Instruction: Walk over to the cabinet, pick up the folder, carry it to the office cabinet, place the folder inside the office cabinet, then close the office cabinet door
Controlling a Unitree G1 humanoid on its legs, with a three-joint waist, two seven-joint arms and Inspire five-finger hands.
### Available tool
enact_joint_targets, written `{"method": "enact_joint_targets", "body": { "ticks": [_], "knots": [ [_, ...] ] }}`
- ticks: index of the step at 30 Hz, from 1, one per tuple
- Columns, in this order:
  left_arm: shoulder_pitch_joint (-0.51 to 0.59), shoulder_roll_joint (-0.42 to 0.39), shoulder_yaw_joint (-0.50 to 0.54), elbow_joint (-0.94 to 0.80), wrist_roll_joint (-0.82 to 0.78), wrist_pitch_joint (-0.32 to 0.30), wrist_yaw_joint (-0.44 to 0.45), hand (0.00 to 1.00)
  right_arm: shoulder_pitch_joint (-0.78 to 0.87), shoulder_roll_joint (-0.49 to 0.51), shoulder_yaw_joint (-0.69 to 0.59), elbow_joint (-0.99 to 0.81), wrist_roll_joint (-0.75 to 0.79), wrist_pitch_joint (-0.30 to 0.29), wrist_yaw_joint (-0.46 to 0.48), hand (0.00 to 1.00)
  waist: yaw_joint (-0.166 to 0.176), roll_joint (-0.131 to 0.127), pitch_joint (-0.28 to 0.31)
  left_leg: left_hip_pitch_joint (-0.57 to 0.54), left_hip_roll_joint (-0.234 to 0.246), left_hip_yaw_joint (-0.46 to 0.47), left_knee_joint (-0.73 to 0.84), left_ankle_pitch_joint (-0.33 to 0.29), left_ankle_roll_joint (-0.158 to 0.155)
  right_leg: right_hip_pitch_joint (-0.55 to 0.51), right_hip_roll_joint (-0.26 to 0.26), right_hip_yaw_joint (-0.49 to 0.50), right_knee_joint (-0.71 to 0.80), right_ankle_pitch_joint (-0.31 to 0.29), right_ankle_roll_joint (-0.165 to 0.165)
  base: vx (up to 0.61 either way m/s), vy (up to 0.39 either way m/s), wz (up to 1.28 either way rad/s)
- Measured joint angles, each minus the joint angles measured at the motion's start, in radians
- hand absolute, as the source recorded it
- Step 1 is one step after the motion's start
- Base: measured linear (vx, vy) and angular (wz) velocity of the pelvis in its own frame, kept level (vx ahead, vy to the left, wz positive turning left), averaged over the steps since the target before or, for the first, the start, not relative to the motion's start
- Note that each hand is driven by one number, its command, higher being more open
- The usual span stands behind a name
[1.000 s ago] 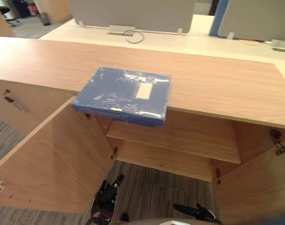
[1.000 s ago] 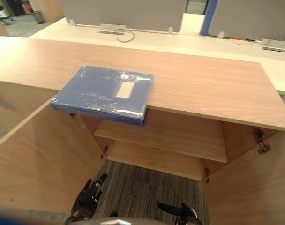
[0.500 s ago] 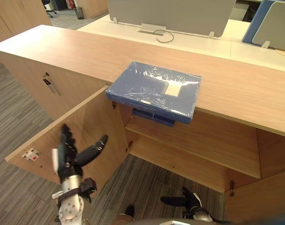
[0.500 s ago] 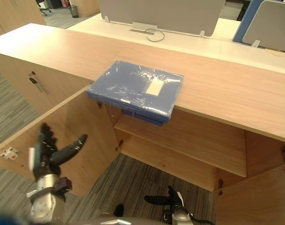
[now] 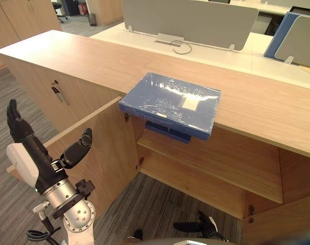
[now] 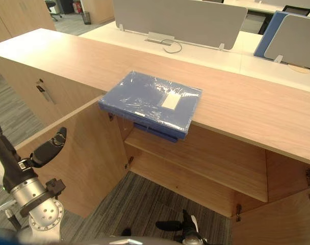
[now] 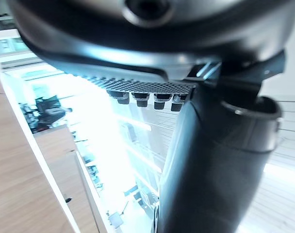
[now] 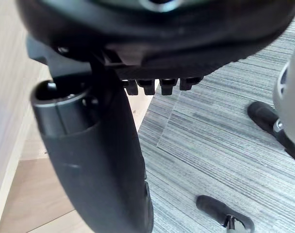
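The blue folder (image 5: pixel 170 103) overhangs the cabinet top (image 5: pixel 83 56) at 3 o'clock from the spread-fingered left hand (image 5: pixel 30 153), while the right hand (image 5: pixel 202 226) hangs loose-fingered at 6 o'clock, so a careless nudge could topple it.

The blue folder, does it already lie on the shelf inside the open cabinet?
No, the blue folder lies on the cabinet top, and its near edge hangs over the open compartment above the shelf.
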Motion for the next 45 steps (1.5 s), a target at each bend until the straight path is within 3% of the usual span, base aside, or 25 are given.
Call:
{"method": "enact_joint_targets", "body": {
  "ticks": [8, 15, 25, 33, 37, 45],
  "knots": [
    [-0.09, 0.163, -0.041, 0.025, 0.165, 0.0, -0.038, 1.0, -0.018, -0.061, 0.024, 0.052, -0.01, -0.018, 0.007, 1.0, -0.004, 0.008, -0.006, -0.012, 0.017, 0.02, -0.001, 0.004, -0.006, -0.011, 0.029, 0.024, -0.045, 0.019, -0.01, 0.0, -0.017, -0.08],
    [-0.096, 0.247, -0.073, 0.056, 0.183, -0.012, -0.079, 1.0, -0.018, -0.075, 0.024, 0.06, -0.038, -0.024, 0.014, 1.0, -0.006, 0.01, -0.005, -0.01, 0.031, 0.043, -0.001, 0.009, -0.014, -0.029, 0.04, 0.058, -0.045, 0.023, -0.021, -0.02, 0.001, -0.14],
    [-0.131, 0.402, -0.187, 0.174, 0.214, -0.077, -0.171, 1.0, -0.013, -0.094, 0.025, 0.06, -0.042, -0.025, 0.03, 1.0, -0.012, 0.017, -0.001, 0.002, 0.05, 0.081, -0.017, 0.017, -0.016, -0.059, 0.047, 0.113, -0.037, 0.036, -0.032, -0.05, 0.019, -0.14],
    [-0.184, 0.449, -0.221, 0.244, 0.221, -0.078, -0.187, 1.0, -0.01, -0.096, 0.024, 0.049, -0.077, -0.027, 0.031, 1.0, -0.034, 0.014, -0.001, 0.006, 0.053, 0.108, -0.017, 0.017, -0.016, -0.074, 0.045, 0.141, -0.029, 0.038, -0.032, -0.01, 0.013, -0.1],
    [-0.264, 0.48, -0.257, 0.312, 0.257, -0.075, -0.187, 1.0, -0.01, -0.096, 0.024, 0.045, -0.077, -0.03, 0.031, 1.0, -0.044, 0.011, 0.001, 0.013, 0.06, 0.123, -0.018, 0.018, -0.017, -0.078, 0.049, 0.158, -0.027, 0.04, -0.037, -0.02, 0.004, -0.12],
    [-0.338, 0.487, -0.256, 0.355, 0.291, -0.042, -0.177, 1.0, -0.01, -0.096, 0.02, 0.029, -0.077, -0.033, 0.03, 1.0, -0.065, 0.005, 0.006, 0.025, 0.073, 0.167, -0.023, 0.018, -0.017, -0.099, 0.064, 0.207, -0.029, 0.055, -0.049, -0.03, 0.016, -0.19]
  ]
}}
